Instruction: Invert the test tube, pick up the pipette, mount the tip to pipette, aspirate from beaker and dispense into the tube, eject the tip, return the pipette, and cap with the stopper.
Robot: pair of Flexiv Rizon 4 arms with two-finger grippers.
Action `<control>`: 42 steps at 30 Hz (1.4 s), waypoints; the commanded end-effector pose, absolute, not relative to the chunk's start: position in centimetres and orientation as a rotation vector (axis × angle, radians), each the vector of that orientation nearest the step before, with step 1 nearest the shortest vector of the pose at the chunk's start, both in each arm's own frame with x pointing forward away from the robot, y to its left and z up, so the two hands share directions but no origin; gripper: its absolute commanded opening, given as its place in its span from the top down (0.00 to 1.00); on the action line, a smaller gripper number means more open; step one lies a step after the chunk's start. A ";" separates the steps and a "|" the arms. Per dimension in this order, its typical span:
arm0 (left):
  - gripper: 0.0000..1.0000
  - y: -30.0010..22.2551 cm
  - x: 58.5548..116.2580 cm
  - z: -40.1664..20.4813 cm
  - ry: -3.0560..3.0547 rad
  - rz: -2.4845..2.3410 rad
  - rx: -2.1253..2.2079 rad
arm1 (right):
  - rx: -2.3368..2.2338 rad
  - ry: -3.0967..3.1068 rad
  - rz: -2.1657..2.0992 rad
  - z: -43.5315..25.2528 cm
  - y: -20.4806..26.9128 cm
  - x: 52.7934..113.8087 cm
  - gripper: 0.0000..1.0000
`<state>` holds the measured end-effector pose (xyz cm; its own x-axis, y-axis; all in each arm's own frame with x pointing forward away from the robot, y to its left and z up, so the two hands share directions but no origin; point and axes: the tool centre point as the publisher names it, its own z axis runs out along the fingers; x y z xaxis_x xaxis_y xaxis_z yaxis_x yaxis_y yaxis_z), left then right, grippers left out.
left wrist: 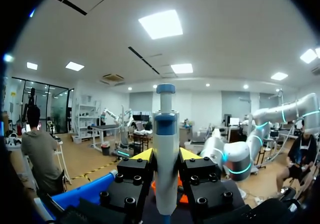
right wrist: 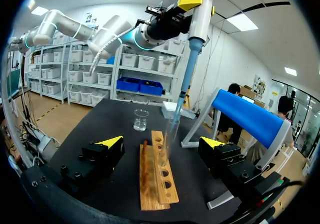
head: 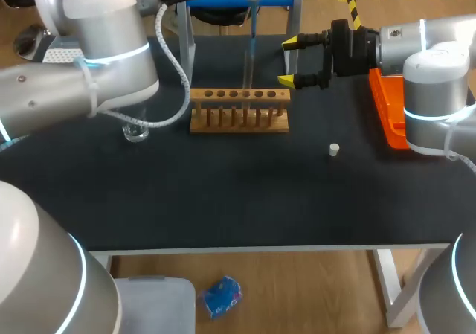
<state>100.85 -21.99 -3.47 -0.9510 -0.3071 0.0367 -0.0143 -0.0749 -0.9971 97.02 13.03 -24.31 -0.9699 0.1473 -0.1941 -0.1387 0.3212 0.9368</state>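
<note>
Up high, the left gripper [left wrist: 165, 155] held the pipette [right wrist: 198, 23] tight over the wooden rack [head: 239, 118], and the right gripper [head: 290, 62] sat wide open beside it.

White-and-blue pipette [head: 253, 44], vertical, clear tip pointing down over a clear glass test tube [head: 248, 81] upright in the wooden rack [head: 238, 118]. Small glass beaker [head: 134, 132] stands left of the rack. White stopper [head: 335, 149] lies apart, right.

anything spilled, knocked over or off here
Nothing stands out: the rack sits flat, the beaker stands upright with no spill around it, and the small white stopper waits alone on the table.
</note>
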 end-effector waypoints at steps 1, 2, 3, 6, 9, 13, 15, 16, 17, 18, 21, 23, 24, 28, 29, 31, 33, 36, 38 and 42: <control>1.00 -21.5 100.1 -3.5 1.986 -2.127 -0.363 | 0.006 2.343 1.701 -24.4 13.0 97.0 0.00; 1.00 -21.3 99.9 -3.5 1.982 -2.122 -0.371 | 0.006 2.343 1.701 -24.4 13.0 97.0 0.00; 1.00 -21.2 99.8 -3.6 1.979 -2.120 -0.377 | 0.006 2.343 1.701 -24.4 13.0 97.0 0.00; 1.00 -20.9 99.6 -3.8 1.974 -2.113 -0.389 | 0.006 2.343 1.701 -24.4 13.0 97.0 0.00; 1.00 -20.7 99.5 -3.9 1.972 -2.105 -0.395 | 0.006 2.343 1.701 -24.4 13.0 97.0 0.00; 1.00 -20.6 99.5 -4.1 1.963 -2.106 -0.391 | 0.006 2.343 1.701 -24.4 13.0 97.0 0.00; 1.00 -20.7 99.7 -4.2 1.959 -2.107 -0.388 | 0.006 2.343 1.701 -24.4 13.0 97.0 0.00; 1.00 -20.7 99.7 -4.3 1.958 -2.108 -0.386 | 0.006 2.343 1.701 -24.4 13.0 97.0 0.00; 1.00 -20.8 99.8 -4.3 1.955 -2.110 -0.383 | 0.006 2.343 1.701 -24.4 13.0 97.0 0.00; 1.00 -20.8 99.9 -4.3 1.953 -2.111 -0.381 | 0.006 2.343 1.701 -24.4 13.0 97.0 0.00; 1.00 -20.8 100.2 -4.4 1.937 -2.107 -0.362 | 0.006 2.343 1.701 -24.4 13.0 97.0 0.00; 1.00 -20.8 100.4 -4.4 1.931 -2.106 -0.354 | 0.006 2.343 1.701 -24.4 13.0 97.0 0.00; 1.00 -20.8 100.4 -4.4 1.925 -2.106 -0.350 | 0.006 2.343 1.701 -24.4 13.0 97.0 0.00; 1.00 -20.9 100.6 -4.5 1.917 -2.104 -0.332 | 0.006 2.343 1.701 -24.4 13.0 97.0 0.00; 1.00 -20.9 100.6 -4.6 1.916 -2.105 -0.331 | 0.006 2.343 1.701 -24.4 13.0 97.0 0.00; 1.00 -21.0 100.6 -4.9 1.918 -2.104 -0.333 | 0.006 2.343 1.701 -24.4 13.0 97.0 0.00; 1.00 -21.0 100.5 -5.1 1.922 -2.103 -0.336 | 0.006 2.343 1.701 -24.4 13.0 97.0 0.00; 1.00 -20.9 100.4 -5.3 1.925 -2.101 -0.345 | 0.006 2.343 1.701 -24.4 13.0 97.0 0.00; 1.00 -20.8 100.3 -5.4 1.927 -2.098 -0.349 | 0.006 2.343 1.701 -24.4 13.0 97.0 0.00; 1.00 -20.7 100.2 -5.6 1.933 -2.092 -0.360 | 0.006 2.343 1.701 -24.4 13.0 97.0 0.00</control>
